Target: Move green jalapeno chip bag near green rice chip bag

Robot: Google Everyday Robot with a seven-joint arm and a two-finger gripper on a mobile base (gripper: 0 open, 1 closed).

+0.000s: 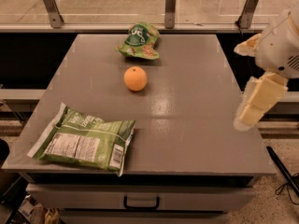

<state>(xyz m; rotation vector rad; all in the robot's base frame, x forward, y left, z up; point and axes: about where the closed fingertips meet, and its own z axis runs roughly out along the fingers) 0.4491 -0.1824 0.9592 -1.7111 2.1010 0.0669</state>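
Observation:
The green jalapeno chip bag lies flat at the front left corner of the grey table, its white nutrition label and barcode facing up. The green rice chip bag, smaller and darker with a round logo, lies at the back middle of the table. My gripper hangs off the table's right edge, about level with its middle, far from both bags and holding nothing that I can see.
An orange sits between the two bags, a little in front of the rice chip bag. A glass railing with metal posts runs behind the table. A drawer with a handle is under the front edge.

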